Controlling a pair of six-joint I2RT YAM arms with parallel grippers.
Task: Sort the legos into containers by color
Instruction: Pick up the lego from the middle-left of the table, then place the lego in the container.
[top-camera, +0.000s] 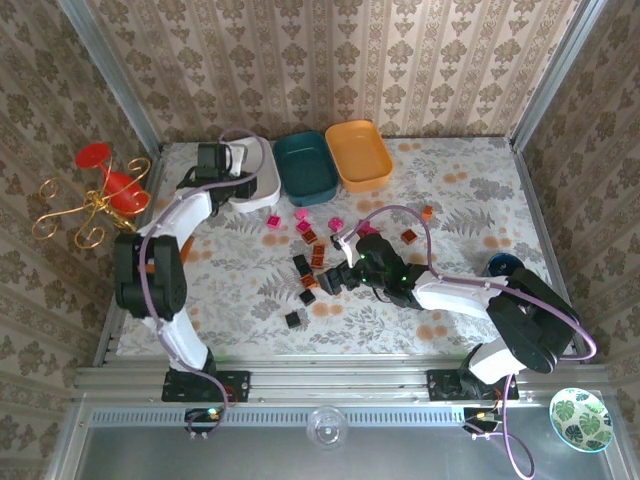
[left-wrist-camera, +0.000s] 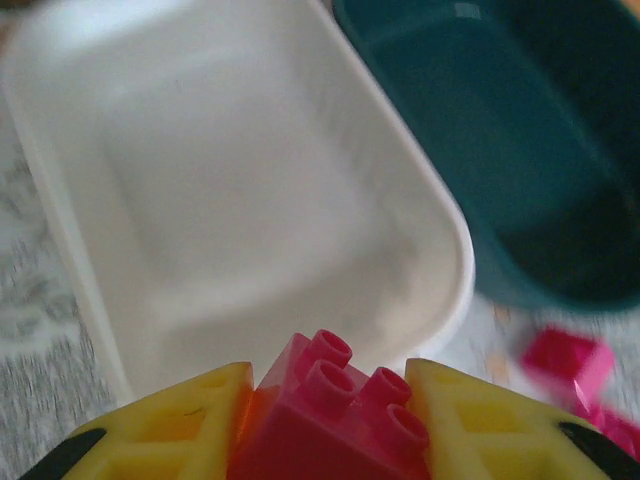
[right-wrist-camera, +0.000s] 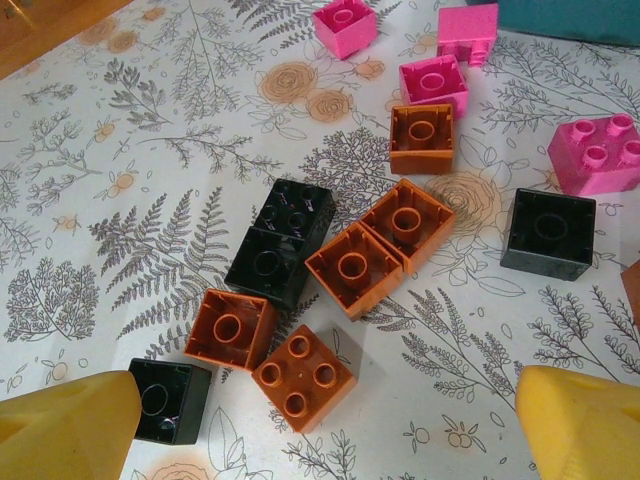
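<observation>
Left gripper (left-wrist-camera: 330, 395): clamped on pink lego (left-wrist-camera: 335, 430), at white tray (left-wrist-camera: 250, 200) rim; teal tray (left-wrist-camera: 520, 130) alongside.
Right gripper (right-wrist-camera: 325, 420): fingers wide, above loose legos (right-wrist-camera: 352, 268).
Room: bare table (right-wrist-camera: 130, 150) left of cluster.

Two end effectors, one on each arm. Three containers: one white container (left-wrist-camera: 250, 200) just ahead of the left end effector (left-wrist-camera: 330, 425), one dark teal container (left-wrist-camera: 520, 150) to its right, and one orange container (top-camera: 358, 152) further right again. One pink lego (left-wrist-camera: 335, 405) sits between the left end effector's fingers. On the table (right-wrist-camera: 150, 150) in front of the right end effector (right-wrist-camera: 322, 435) lie thirteen whole pieces: four pink legos (right-wrist-camera: 433, 80), five orange legos (right-wrist-camera: 352, 268) and four black legos (right-wrist-camera: 548, 232).
</observation>
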